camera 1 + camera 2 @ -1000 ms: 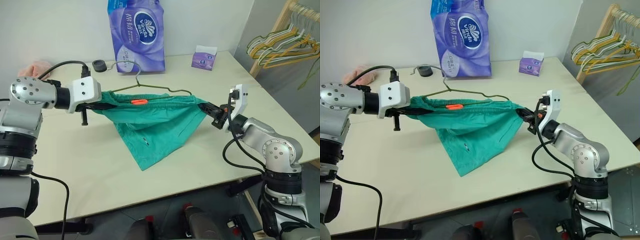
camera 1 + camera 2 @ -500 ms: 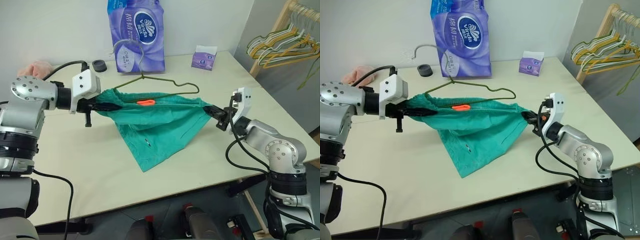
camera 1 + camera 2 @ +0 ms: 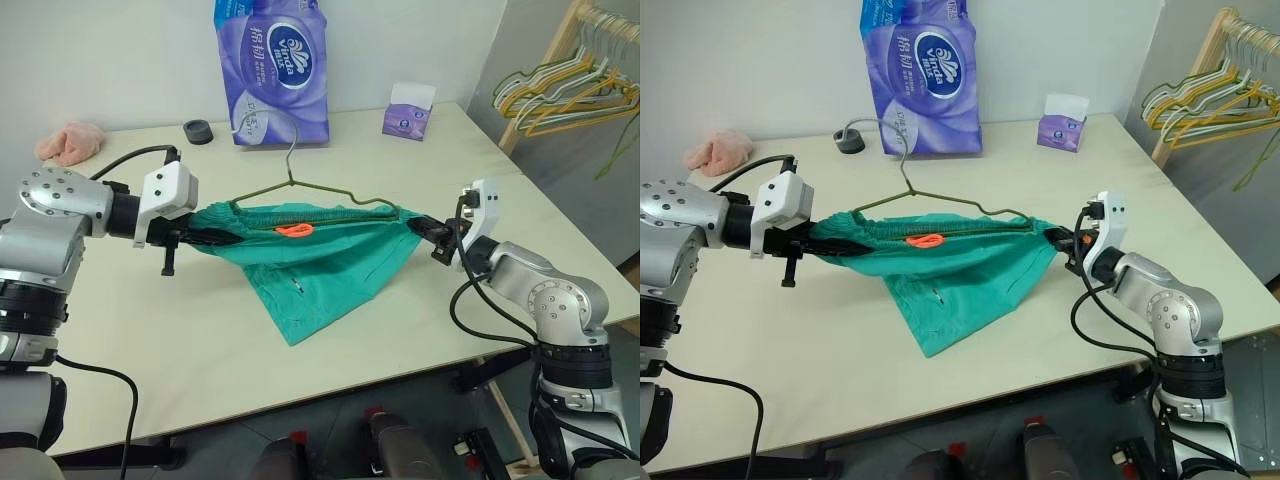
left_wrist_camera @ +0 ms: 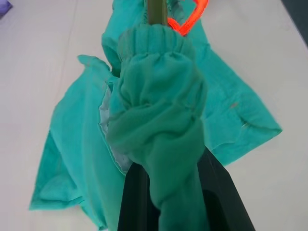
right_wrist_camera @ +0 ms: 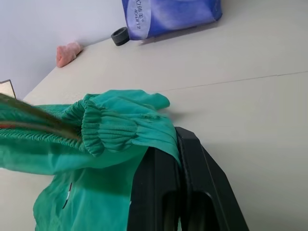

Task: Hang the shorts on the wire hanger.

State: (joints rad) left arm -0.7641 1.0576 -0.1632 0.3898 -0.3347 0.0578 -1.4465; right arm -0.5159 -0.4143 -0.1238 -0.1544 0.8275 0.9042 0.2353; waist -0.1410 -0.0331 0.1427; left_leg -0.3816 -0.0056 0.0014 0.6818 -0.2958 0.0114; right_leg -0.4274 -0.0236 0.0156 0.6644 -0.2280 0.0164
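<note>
A pair of teal-green fabric shorts [image 3: 320,255] with a gathered waistband is stretched above a pale beige worktop [image 3: 420,320] between two robot arms. The left end effector [image 3: 205,238] is clamped on one end of the waistband; the right end effector [image 3: 425,232] is clamped on the other. A thin dark olive-green wire hanger [image 3: 300,188] runs along the taut waistband, its hook rising upward. An orange drawstring [image 3: 293,230] shows at the waistband's middle. The shorts' lower legs drape down onto the worktop.
</note>
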